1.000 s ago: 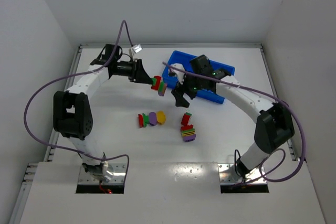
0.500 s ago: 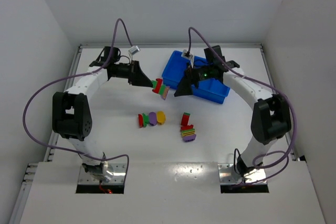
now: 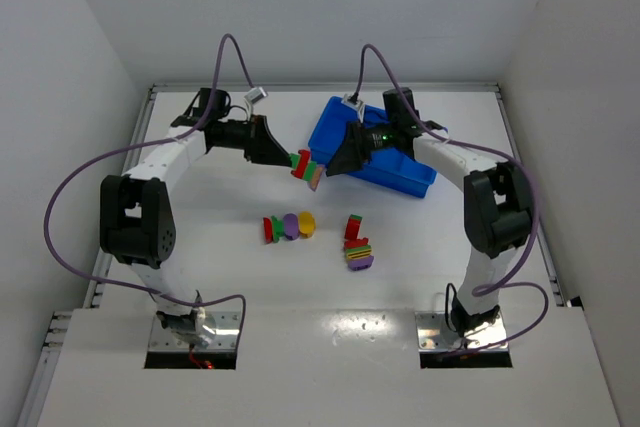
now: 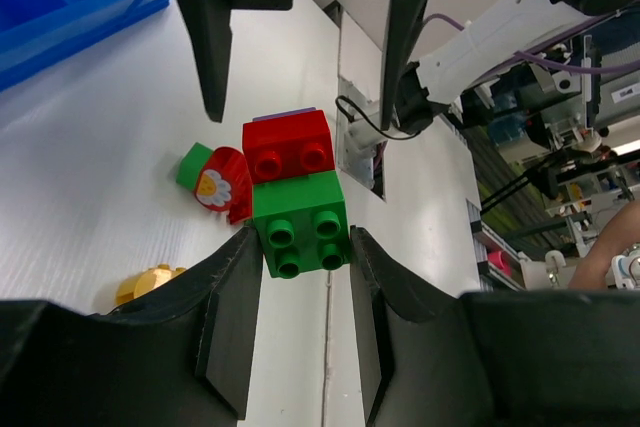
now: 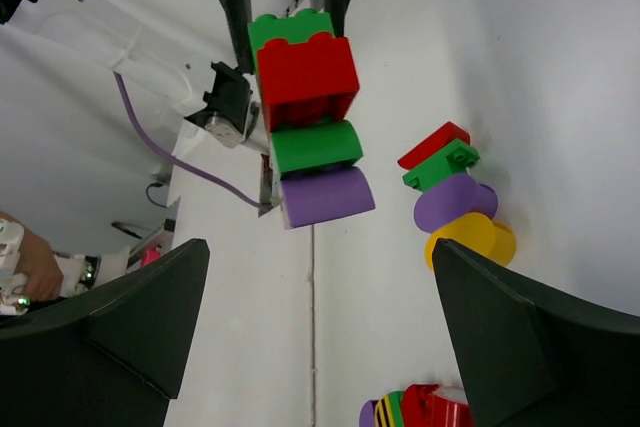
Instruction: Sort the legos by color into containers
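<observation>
**Left gripper** (image 3: 289, 156): clenched on the green end brick of a lego stack (image 3: 305, 167). In the left wrist view its fingers press flat against both sides of that brick. Outward from the grip the stack runs green, red, green, purple (the purple end shows best from the right wrist). The stack sits mid-scene, just left of the blue bin (image 3: 408, 175) and farther back than the loose pieces.

**Right gripper** (image 3: 332, 160): released, jaws spread wide. Its tips point left at the purple end of the stack and are close to it, with no contact visible. In the left wrist view its fingers (image 4: 212, 37) stand either side of the stack's outer end without touching it.

**Blue bin:** at the back of the table, just right of the centre (image 3: 430, 247), set at an angle. The right arm lies over much of it, so what the compartments hold cannot be told.

**Loose pieces:**
- A row of loose legos (image 3: 288, 225) lies near the centre, with red, purple and yellow pieces touching one another.
- A second group (image 3: 357, 247) lies to the right of that row and apart from it. It is a red piece just beside a short multicoloured stack with purple at its near end.
- Both groups lie on the table, outside the bin.
</observation>
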`<state>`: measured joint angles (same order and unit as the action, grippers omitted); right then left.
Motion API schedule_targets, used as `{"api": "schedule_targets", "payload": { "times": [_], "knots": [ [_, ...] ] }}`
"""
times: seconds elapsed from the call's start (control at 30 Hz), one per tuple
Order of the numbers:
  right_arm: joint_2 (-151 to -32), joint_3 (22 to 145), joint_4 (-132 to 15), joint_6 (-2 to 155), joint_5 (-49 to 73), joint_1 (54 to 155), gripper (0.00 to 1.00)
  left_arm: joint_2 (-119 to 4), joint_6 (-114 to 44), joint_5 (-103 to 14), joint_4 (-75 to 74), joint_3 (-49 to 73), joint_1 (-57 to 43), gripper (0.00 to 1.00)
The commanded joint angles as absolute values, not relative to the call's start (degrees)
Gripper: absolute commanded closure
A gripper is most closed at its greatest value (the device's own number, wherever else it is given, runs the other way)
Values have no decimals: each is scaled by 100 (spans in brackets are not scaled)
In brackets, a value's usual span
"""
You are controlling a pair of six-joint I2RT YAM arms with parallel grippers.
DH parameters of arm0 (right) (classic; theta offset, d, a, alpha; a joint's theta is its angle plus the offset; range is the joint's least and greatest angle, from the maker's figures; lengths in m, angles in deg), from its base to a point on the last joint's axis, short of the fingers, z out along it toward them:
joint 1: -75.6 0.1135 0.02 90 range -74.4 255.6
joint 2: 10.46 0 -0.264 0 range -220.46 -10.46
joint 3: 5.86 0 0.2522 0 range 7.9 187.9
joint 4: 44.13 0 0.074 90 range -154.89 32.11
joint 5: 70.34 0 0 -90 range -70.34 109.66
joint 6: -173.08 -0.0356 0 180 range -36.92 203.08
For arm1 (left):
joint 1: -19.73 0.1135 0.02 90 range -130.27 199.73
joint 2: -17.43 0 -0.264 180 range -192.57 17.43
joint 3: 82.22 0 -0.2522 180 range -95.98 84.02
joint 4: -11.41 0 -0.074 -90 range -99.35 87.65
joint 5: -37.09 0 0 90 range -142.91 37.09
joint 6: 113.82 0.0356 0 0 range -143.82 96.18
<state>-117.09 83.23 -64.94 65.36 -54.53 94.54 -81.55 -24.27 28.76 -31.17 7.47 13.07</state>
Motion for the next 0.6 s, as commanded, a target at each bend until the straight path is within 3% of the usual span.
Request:
{"api": "schedule_targets", "payload": {
  "times": [0.0, 0.17, 0.4, 0.57],
  "knots": [
    [-11760, 8445, -6105, 6445, -5628, 9494, 6, -8039, -2267, 3191, -2969, 501, 1200, 93],
    [-11865, 8604, -6053, 6445, -5628, 9546, 8, -8092, -2268, 3191, -2969, 448, 1033, 93],
    [-11918, 8674, -5991, 6445, -5733, 9599, 30, -8198, -2268, 3138, -2969, 326, 971, 93],
    [-11866, 8604, -5938, 6445, -5786, 9652, 37, -8303, -2268, 3138, -2969, 211, 918, 93]
  ]
}}
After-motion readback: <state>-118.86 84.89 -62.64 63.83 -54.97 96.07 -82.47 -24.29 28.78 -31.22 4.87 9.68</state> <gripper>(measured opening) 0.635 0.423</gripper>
